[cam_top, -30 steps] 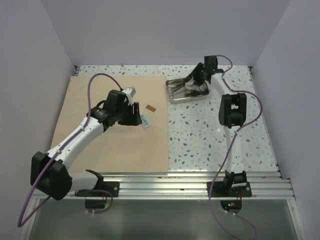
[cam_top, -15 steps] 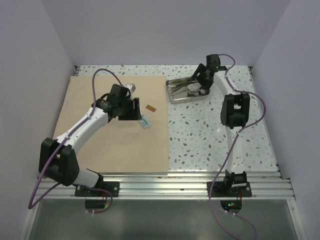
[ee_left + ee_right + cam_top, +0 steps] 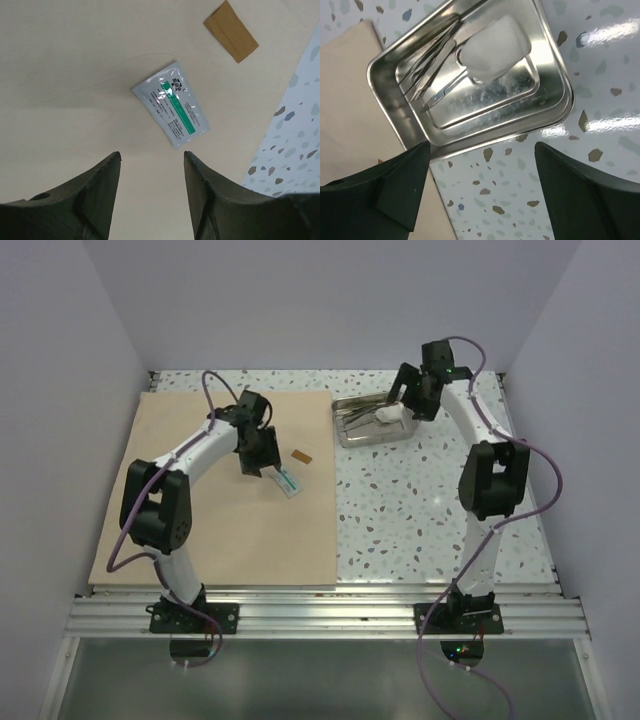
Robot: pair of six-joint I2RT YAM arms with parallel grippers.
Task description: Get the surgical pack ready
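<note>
Half the speckled table (image 3: 430, 510) (its 9 o'clock side) lies under the flat, unfolded tan wrap sheet (image 3: 200, 530). Just beside the sheet's far right corner, at 1 o'clock in the top view, sits the steel tray (image 3: 560, 80). The right gripper (image 3: 482, 146) hovers over the tray, fingers spread wide, grasping nothing. The left gripper (image 3: 151, 156) hangs above the sheet, fingers parted and empty — a green-striped packet (image 3: 171, 104) lies at its 4 o'clock. Inside the tray are a white roll (image 3: 494, 48) and, at its 9 o'clock, thin instruments (image 3: 432, 75). A small brown slip (image 3: 231, 31) rests at the packet's 1 o'clock.
</note>
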